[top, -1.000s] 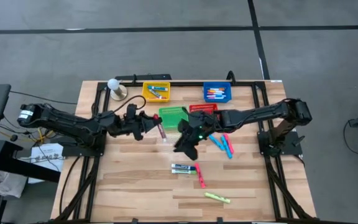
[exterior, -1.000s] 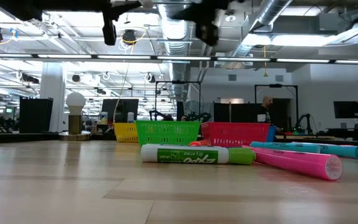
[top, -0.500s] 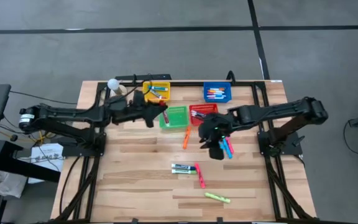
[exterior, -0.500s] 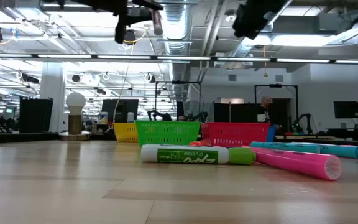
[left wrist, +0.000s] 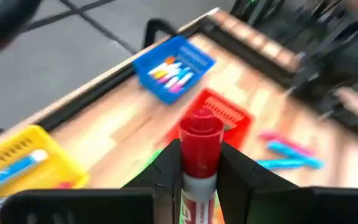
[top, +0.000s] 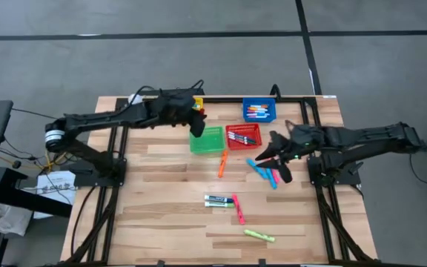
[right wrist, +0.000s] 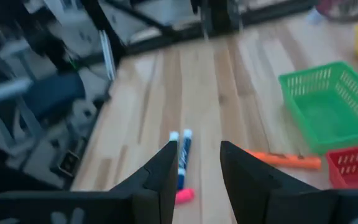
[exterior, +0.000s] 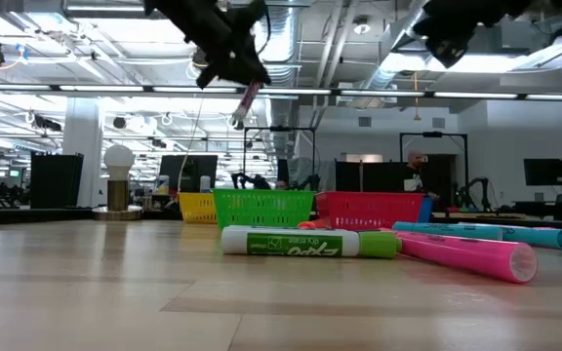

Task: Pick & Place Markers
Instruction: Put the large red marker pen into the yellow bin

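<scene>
My left gripper (top: 196,123) hangs over the far part of the table, between the yellow basket (top: 196,106) and the green basket (top: 207,139), shut on a red-capped marker (left wrist: 199,132). My right gripper (top: 274,156) is near the table's right side, above a cluster of blue and pink markers (top: 265,173); it is open, with nothing between its fingers (right wrist: 166,168). On the wood lie an orange marker (top: 222,164), a green and dark pair (top: 217,200), a pink one (top: 238,209) and a yellow-green one (top: 259,236). My left gripper pinches the red marker between its two fingers at the base of the cap (left wrist: 198,167). The cap end sticks out past the fingertips. In the low view the marker (exterior: 246,103) slants down from the gripper, lifted well clear of the table.
A blue basket (top: 259,110) and a red basket (top: 243,136) hold several markers each. A round lamp (exterior: 118,175) stands at the far left corner. A black frame runs along the table's far and side edges. Bare wood lies at the near left.
My left gripper has carried the red marker down and toward the far edge, from beside the green basket to near the yellow one, rolling as it went. My right gripper has drawn back from the table's middle toward the right edge, uncovering the orange marker.
</scene>
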